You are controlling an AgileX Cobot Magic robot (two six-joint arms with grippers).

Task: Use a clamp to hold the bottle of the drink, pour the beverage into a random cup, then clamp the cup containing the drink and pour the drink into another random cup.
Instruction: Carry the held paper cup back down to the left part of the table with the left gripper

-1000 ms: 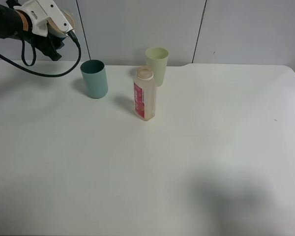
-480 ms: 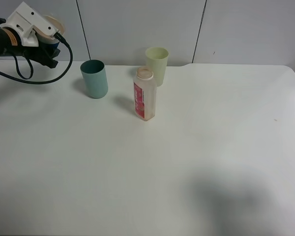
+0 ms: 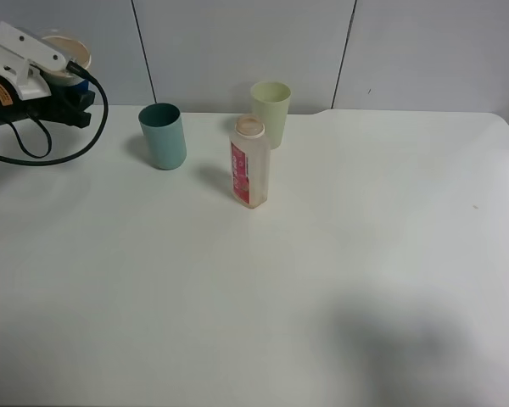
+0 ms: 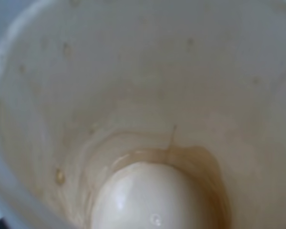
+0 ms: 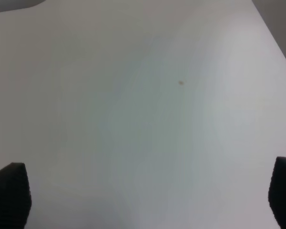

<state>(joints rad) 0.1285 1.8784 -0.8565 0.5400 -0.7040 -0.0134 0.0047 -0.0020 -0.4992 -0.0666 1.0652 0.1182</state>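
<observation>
At the far left edge, above the table, my left gripper (image 3: 68,89) is shut on the cup containing the drink (image 3: 65,52), a whitish cup with a blue sleeve. The left wrist view looks straight into this cup (image 4: 133,86); a thin brown ring of beverage (image 4: 207,167) clings near its bottom. The bottle (image 3: 249,161), whitish with a pink-red label, stands upright mid-table. A teal cup (image 3: 163,136) stands left of it and a pale green cup (image 3: 271,110) just behind it. My right gripper (image 5: 145,195) is open over bare table, outside the exterior view.
The white table (image 3: 365,254) spreads wide to the right and front of the bottle. A grey panelled wall (image 3: 424,51) runs along the back edge. A black cable (image 3: 42,157) loops down from the left arm.
The left gripper has carried the cup leftward and lower, away from the teal cup, and the cup now sits more upright. Bottle and both standing cups have not moved.
</observation>
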